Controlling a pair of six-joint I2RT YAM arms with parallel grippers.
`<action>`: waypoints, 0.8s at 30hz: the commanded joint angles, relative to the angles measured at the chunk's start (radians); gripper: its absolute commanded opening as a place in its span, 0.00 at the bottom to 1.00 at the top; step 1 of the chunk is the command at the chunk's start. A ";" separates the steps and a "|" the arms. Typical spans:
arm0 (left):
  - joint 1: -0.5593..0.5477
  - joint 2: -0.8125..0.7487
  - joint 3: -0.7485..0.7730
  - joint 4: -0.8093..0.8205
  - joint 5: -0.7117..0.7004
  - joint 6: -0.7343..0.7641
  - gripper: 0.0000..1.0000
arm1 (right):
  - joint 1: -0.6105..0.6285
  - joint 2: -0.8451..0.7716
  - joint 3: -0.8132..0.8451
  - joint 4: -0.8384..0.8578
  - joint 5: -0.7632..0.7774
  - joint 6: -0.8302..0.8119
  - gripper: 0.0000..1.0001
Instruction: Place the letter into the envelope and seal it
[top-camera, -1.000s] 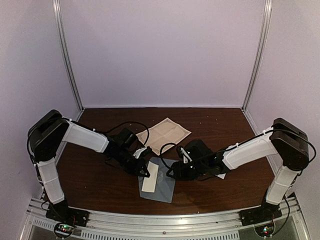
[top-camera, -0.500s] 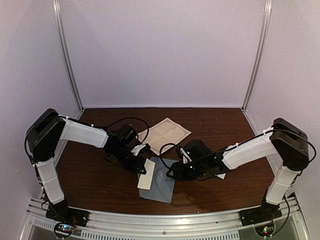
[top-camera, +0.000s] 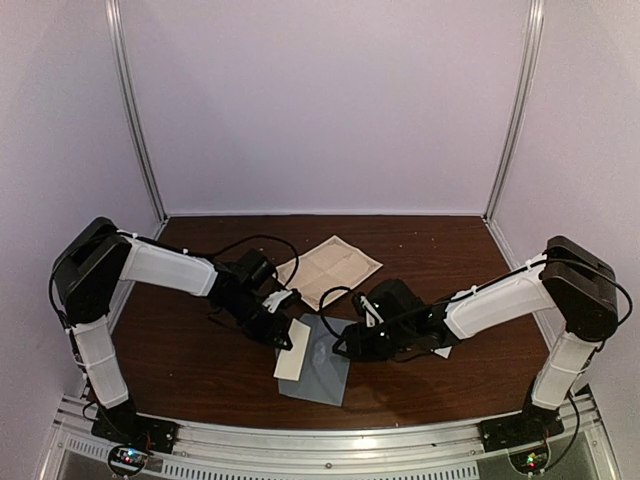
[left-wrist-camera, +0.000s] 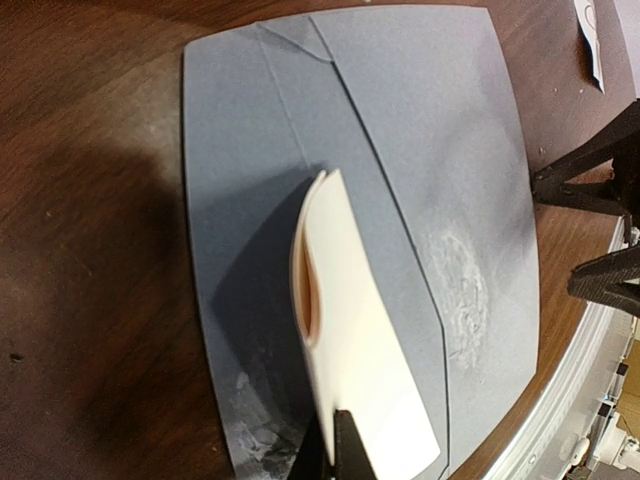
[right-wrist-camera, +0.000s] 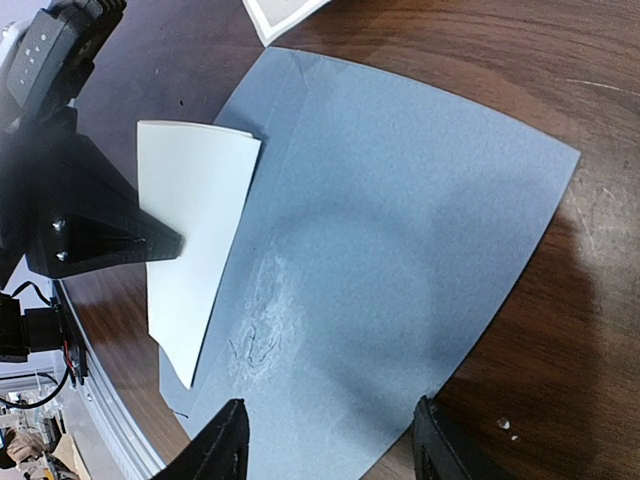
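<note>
Because the envelope (top-camera: 322, 368) lies flat on the brown surface (top-camera: 180, 350) toward 6 o'clock, near the front rail, with no gap showing at its pocket, the risks gather around getting the letter (top-camera: 292, 360) inside. The left hand (left-wrist-camera: 336, 442) is clamped fully shut on the middle of one long side of the folded cream letter, holding it low over the envelope's 9 o'clock side. In the left wrist view one end bows open slightly, with the fold's layers parted.

The right hand (right-wrist-camera: 330, 440) stands about half open and holds nothing. Its two fingers straddle the envelope's edge at roughly 3 o'clock, and I cannot tell whether they press on the paper or hover just above it.

If that hand is not pinning the envelope, a push from the letter would probably skate the light paper across the surface instead of entering it. The parted layers could also catch on a seam and crumple. Held by the middle of one long side only, the letter may swing in the grip and arrive crooked. I cannot tell from these views which edge carries the flap, so a misjudged approach could simply ride over the top.
</note>
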 joint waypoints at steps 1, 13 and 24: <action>-0.020 0.005 0.023 0.024 0.006 -0.013 0.00 | 0.010 0.009 0.009 -0.020 0.014 -0.003 0.56; -0.032 0.040 0.035 0.046 0.031 -0.020 0.00 | 0.014 0.007 0.009 -0.018 0.012 -0.003 0.55; -0.053 0.069 0.059 0.062 0.052 -0.027 0.00 | 0.017 0.009 0.009 -0.015 0.012 -0.003 0.55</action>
